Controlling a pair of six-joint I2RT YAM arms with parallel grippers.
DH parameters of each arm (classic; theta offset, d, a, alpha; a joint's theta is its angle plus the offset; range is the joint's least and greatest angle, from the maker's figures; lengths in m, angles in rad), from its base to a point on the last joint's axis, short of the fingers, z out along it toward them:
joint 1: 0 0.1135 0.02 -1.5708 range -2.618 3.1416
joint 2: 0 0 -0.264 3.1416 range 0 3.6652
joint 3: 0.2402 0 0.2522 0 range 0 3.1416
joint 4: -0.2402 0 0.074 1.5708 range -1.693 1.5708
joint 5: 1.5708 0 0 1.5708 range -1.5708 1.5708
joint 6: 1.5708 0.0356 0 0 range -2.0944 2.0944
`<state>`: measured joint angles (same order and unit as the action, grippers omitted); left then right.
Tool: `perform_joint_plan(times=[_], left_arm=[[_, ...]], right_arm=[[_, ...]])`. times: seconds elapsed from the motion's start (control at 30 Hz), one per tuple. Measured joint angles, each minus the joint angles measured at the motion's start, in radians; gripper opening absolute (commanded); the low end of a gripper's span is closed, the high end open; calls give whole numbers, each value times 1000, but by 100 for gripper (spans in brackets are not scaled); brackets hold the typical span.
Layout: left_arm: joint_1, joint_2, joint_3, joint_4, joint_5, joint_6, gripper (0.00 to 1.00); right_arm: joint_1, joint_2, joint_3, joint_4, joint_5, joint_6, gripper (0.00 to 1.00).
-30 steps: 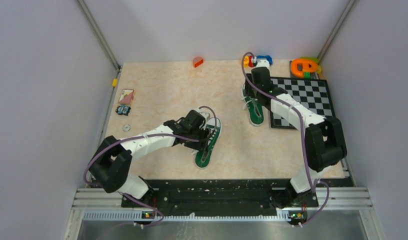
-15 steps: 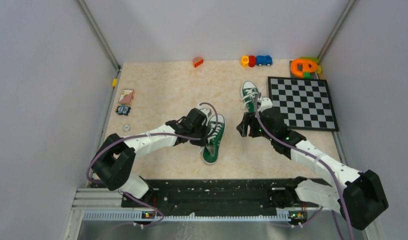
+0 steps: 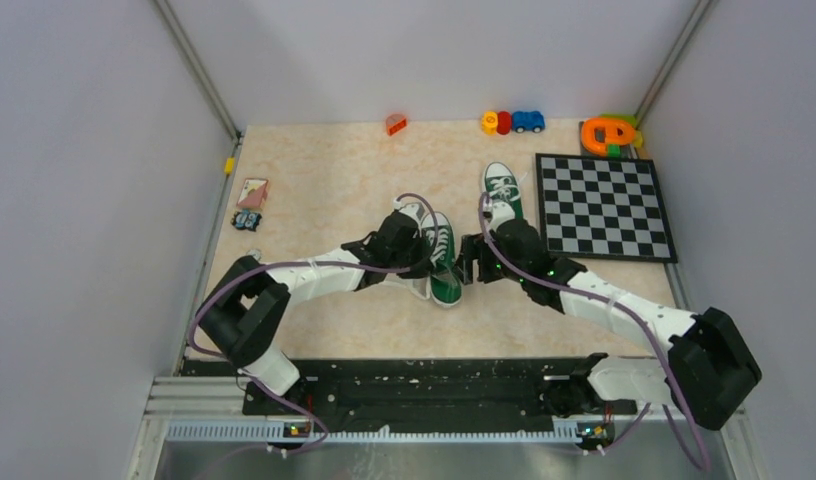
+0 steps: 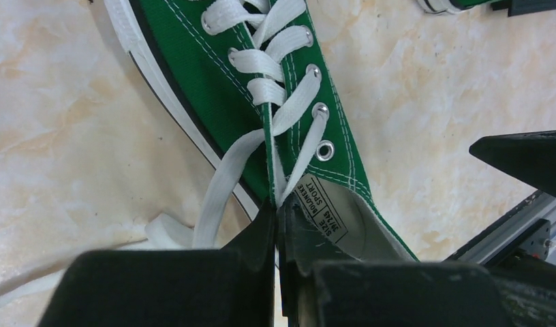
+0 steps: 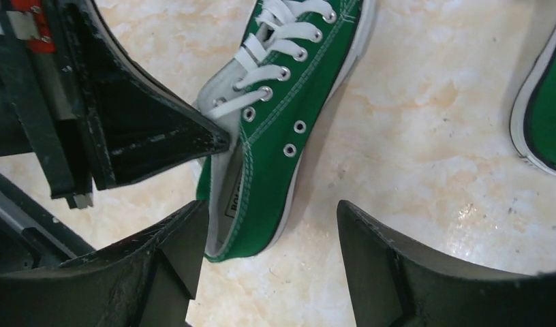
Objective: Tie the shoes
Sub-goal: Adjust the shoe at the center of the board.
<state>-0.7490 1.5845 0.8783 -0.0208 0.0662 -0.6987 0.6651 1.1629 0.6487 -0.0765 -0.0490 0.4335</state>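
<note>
Both arms are extended from the near edge of the tabletop (image 3: 324, 180) and are brought together at its middle, on either side of the near shoe (image 3: 446, 280). This shoe is set on its sole, heel toward the arm bases and toe pointing away.

The left gripper (image 4: 276, 212) is found clenched at the top of the shoe's tongue. One strand of white lace (image 4: 299, 146) is seen running from the last eyelet down into the pinch. Whether the lace alone or the tongue as well is caught cannot be told. A second strand is laid loose across the sole edge and onto the tabletop on the left gripper's side. The lacing is threaded through the eyelets but is not knotted.

The right gripper (image 5: 272, 204) is released, its fingers (image 5: 405, 272) spread wide. It is held at the heel end of the same shoe, opposite the left gripper.

Farther back, the far shoe (image 3: 502, 188) is stood on its sole, toe away, just beside the left edge of a chessboard (image 3: 604, 205). Some cards (image 3: 252, 192) are noted near the left edge. Along the far edge are placed an orange block (image 3: 395, 124), a row of toy cars (image 3: 512, 121) and an orange-and-green toy (image 3: 608, 133).
</note>
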Motion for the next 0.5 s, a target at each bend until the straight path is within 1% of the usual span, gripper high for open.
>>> perform_joint_plan(times=[0.17, 0.27, 0.5], left_arm=[[0, 38, 8, 0, 31, 21, 0], [0, 44, 8, 5, 50, 21, 0], [0, 44, 10, 37, 78, 21, 0]], right_arm=[[99, 101, 74, -5, 94, -68, 61], [147, 154, 91, 1, 148, -92, 58], [179, 256, 94, 0, 269, -122, 56]])
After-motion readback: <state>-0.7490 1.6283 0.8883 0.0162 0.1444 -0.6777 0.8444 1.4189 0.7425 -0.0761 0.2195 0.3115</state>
